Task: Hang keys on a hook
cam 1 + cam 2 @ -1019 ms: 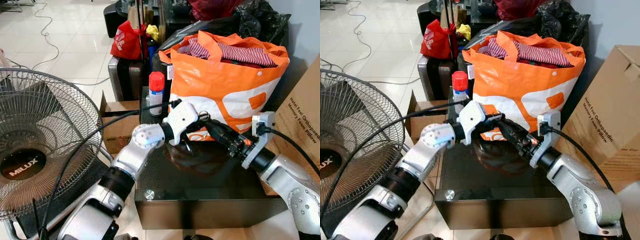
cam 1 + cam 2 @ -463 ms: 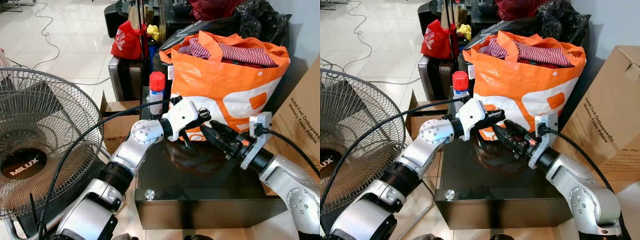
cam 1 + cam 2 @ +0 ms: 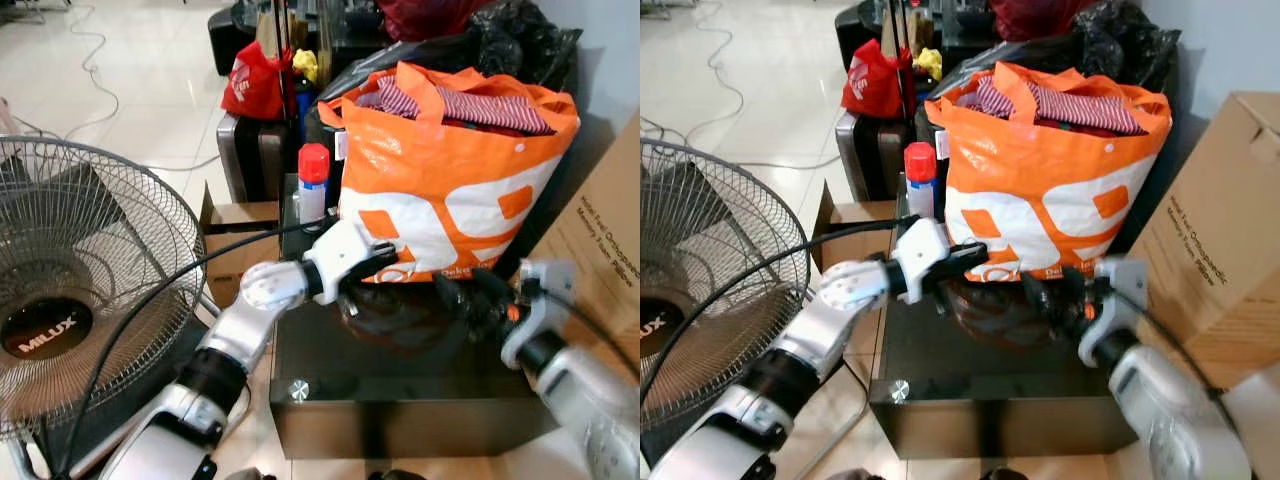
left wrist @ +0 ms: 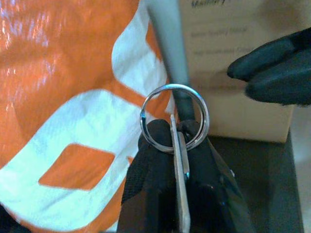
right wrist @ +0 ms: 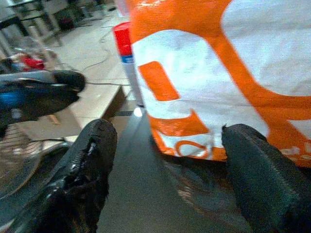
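Presently: left gripper (image 4: 177,145), jaws clamped on keys (image 4: 176,127), ring standing clear beyond the tips; right gripper (image 5: 165,160) near, opposite, jaws apart, empty.

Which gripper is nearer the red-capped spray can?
Left. The left gripper, shut on the key ring, sits just beside the red-capped spray can; the open right gripper is farther along the orange bag.
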Robot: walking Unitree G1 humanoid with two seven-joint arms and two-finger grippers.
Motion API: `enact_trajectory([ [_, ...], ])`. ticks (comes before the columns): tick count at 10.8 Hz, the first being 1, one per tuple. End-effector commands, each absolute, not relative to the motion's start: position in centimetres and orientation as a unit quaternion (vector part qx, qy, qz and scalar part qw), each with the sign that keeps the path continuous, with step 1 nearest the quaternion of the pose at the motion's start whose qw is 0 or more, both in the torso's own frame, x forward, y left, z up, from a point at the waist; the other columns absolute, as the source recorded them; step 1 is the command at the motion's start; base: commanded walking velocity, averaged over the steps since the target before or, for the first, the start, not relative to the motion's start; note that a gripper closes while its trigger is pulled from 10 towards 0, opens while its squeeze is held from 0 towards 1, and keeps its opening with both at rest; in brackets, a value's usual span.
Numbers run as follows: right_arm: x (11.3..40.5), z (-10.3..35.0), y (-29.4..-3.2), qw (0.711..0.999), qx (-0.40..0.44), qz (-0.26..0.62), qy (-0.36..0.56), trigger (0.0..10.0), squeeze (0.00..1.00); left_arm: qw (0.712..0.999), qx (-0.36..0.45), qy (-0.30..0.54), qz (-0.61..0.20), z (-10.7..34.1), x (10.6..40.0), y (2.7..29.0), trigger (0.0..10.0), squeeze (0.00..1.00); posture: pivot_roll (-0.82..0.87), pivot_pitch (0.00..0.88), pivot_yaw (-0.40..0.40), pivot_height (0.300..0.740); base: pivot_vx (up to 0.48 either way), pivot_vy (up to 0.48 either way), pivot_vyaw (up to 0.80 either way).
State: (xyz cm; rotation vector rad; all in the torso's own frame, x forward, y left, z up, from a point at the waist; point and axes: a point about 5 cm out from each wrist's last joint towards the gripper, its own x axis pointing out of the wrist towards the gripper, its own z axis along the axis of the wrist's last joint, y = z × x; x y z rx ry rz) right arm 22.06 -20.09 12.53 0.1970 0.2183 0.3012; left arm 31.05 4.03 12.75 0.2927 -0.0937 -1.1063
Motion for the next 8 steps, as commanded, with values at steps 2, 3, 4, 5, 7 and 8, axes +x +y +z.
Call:
enact_trajectory([
  [2, 21.1, 12.4, -20.3, 0.988, 0.084, 0.090, 0.092, 10.0, 0.00, 0.847, 0.129, -0.040, -0.513, 12.6, 30.7, 5.0, 0.0, 0.00, -0.22, 0.000, 0.077, 0.740, 0.000, 0.000, -0.72],
  [3, 20.2, 11.7, -20.5, 0.993, 0.040, 0.040, 0.101, 10.0, 0.00, 0.857, 0.122, -0.024, -0.501, 11.8, 30.1, 6.3, 0.0, 0.00, -0.23, 0.000, 0.084, 0.740, 0.000, 0.000, -0.80],
  [4, 19.1, 11.1, -20.4, 0.991, 0.053, 0.022, 0.120, 10.0, 0.00, 0.864, 0.116, -0.014, -0.489, 11.3, 29.6, 7.3, 0.0, 0.00, -0.23, 0.000, 0.084, 0.740, 0.000, 0.000, -0.80],
  [5, 18.9, 11.0, -20.3, 0.992, 0.056, 0.015, 0.116, 10.0, 0.00, 0.866, 0.114, -0.010, -0.487, 11.1, 29.2, 7.7, 0.0, 0.00, -0.23, 0.000, 0.079, 0.740, 0.000, 0.000, -0.80],
  [7, 18.7, 10.5, -19.7, 0.993, 0.057, -0.019, 0.105, 10.0, 0.00, 0.876, 0.109, 0.001, -0.470, 10.8, 28.6, 8.5, 0.0, 0.00, -0.23, 0.000, 0.075, 0.740, 0.000, 0.000, -0.80],
  [8, 18.3, 9.9, -19.6, 0.992, 0.046, -0.033, 0.114, 10.0, 0.00, 0.881, 0.117, -0.006, -0.458, 10.9, 28.4, 8.6, 10.0, 0.00, -0.23, 0.000, 0.081, 0.740, 0.000, 0.000, -0.80],
])
